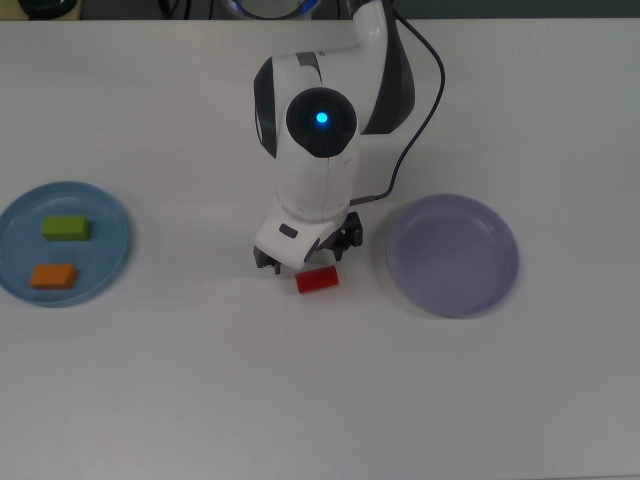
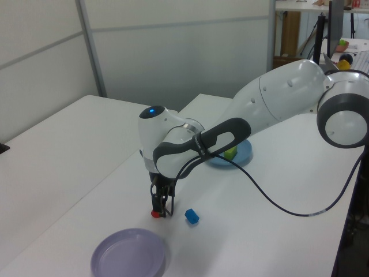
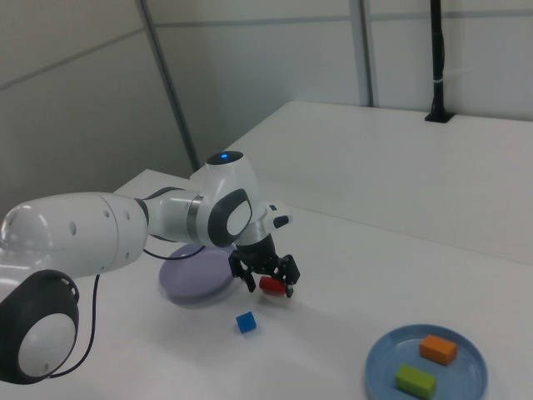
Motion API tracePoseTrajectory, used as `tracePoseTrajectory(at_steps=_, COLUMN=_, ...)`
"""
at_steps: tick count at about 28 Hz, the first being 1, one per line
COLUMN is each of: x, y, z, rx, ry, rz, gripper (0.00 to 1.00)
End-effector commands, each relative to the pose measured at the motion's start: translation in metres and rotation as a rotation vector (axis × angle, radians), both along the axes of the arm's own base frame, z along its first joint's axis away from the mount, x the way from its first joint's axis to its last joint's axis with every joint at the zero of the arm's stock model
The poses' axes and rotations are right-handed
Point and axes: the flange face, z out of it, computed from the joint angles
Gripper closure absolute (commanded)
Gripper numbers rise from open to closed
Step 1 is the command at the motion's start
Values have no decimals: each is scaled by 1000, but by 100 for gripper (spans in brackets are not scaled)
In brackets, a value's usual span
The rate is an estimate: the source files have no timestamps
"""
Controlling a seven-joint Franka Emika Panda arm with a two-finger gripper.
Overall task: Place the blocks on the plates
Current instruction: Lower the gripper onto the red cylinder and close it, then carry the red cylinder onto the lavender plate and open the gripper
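Observation:
The red block (image 3: 271, 284) lies on the white table between the two plates. My gripper (image 3: 268, 284) is low over it, open, with one finger on each side of the block. In the left view the gripper (image 2: 160, 211) reaches the table and hides most of the red block (image 2: 154, 214). The blue block (image 3: 245, 322) lies loose near it. The green block (image 1: 66, 228) and the orange block (image 1: 53, 276) rest on the light blue plate (image 1: 15, 215). Nothing is on the lavender plate (image 1: 452, 255). In the top view the arm hides the blue block.
The arm's black cable (image 1: 425, 85) loops over the table behind the wrist. The table edge (image 2: 340, 231) runs along the left view's right side. Grey wall panels stand behind the table.

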Motion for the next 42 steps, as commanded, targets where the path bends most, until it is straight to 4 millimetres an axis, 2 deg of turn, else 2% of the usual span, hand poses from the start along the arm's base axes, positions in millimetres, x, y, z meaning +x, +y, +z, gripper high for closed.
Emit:
tracePoseTrajectory(at_steps=1, x=8, y=1, z=-13, rx=-6, ry=-43, rz=-5, gripper=0)
tracePoseTrajectory(at_steps=2, x=9, y=0, z=-13, rx=-3, ry=-54, rz=-10, gripper=0)
tracePoseTrajectory(at_steps=3, x=11, y=0, z=-12, rx=-3, ry=-66, rz=-7, gripper=10)
tracePoseTrajectory(at_steps=7, x=11, y=0, z=-12, rx=-5, ry=-69, rz=12, gripper=31)
tracePoseTrajectory(at_steps=10, x=11, y=-1, z=-11, rx=4, ry=-69, rz=3, gripper=60)
tracePoseTrajectory(at_steps=11, x=12, y=-1, z=-11, rx=6, ry=-71, rz=-2, gripper=61)
tracePoseTrajectory(at_steps=15, x=14, y=0, z=3, rx=17, ry=-91, rz=-10, gripper=63)
tracePoseTrajectory(at_steps=17, x=14, y=0, z=17, rx=19, ry=-107, rz=-9, gripper=63)
tracePoseTrajectory(at_steps=18, x=13, y=3, z=31, rx=23, ry=-121, rz=-8, gripper=63)
tracePoseTrajectory(at_steps=23, x=7, y=38, z=65, rx=81, ry=-155, rz=23, gripper=62)
tracePoseTrajectory(at_steps=24, x=3, y=52, z=70, rx=95, ry=-157, rz=30, gripper=62)
tracePoseTrajectory(at_steps=29, x=-8, y=95, z=74, rx=96, ry=-147, rz=45, gripper=60)
tracePoseTrajectory(at_steps=30, x=-14, y=116, z=70, rx=92, ry=-142, rz=68, gripper=60)
tracePoseTrajectory(at_steps=32, x=-19, y=133, z=65, rx=78, ry=-138, rz=90, gripper=60)
tracePoseTrajectory(at_steps=36, x=-26, y=154, z=47, rx=46, ry=-122, rz=103, gripper=59)
tracePoseTrajectory(at_steps=39, x=-29, y=163, z=37, rx=33, ry=-112, rz=113, gripper=52)
tracePoseTrajectory(at_steps=40, x=-32, y=169, z=35, rx=25, ry=-112, rz=124, gripper=45)
tracePoseTrajectory(at_steps=42, x=-34, y=172, z=33, rx=15, ry=-112, rz=135, gripper=43)
